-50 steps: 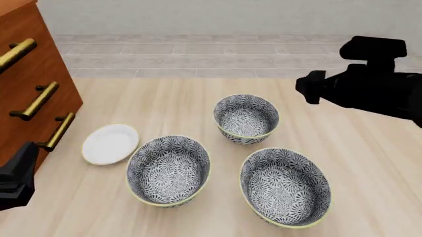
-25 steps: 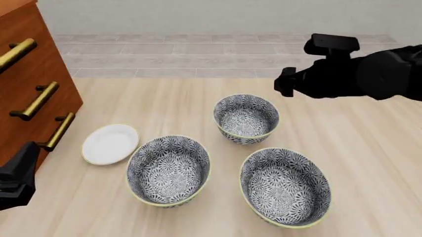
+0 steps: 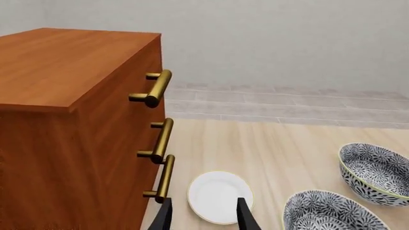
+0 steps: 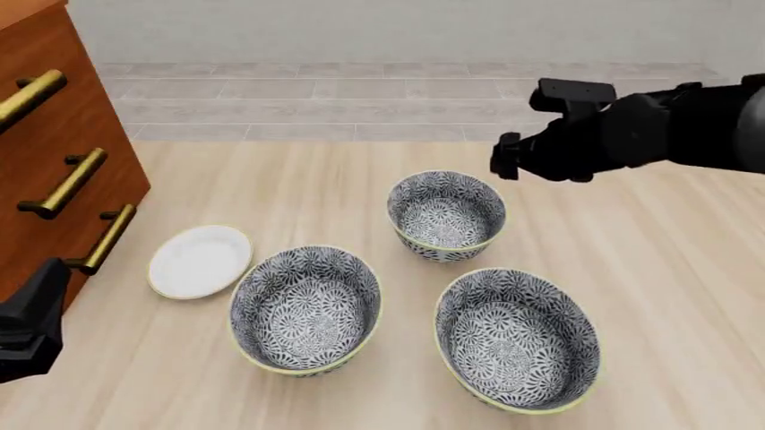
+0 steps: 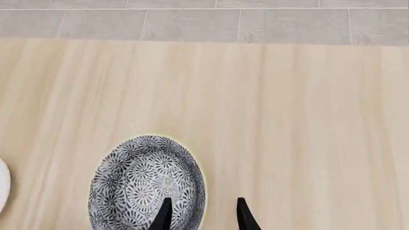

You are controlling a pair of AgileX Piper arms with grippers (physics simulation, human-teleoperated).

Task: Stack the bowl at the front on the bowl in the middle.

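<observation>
The right claw (image 4: 502,167) has slid left from the upper right — fingers apart, empty, above the back bowl (image 4: 446,215); the bowl at the front (image 4: 518,339) lower right, the bowl in the middle (image 4: 306,309) left of it — both unmoved; left claw (image 3: 204,215) open.

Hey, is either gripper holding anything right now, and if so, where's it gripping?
Nothing is held. The left gripper is open over the white plate; the right gripper is open, its fingers still high above the back bowl, not closed.
</observation>
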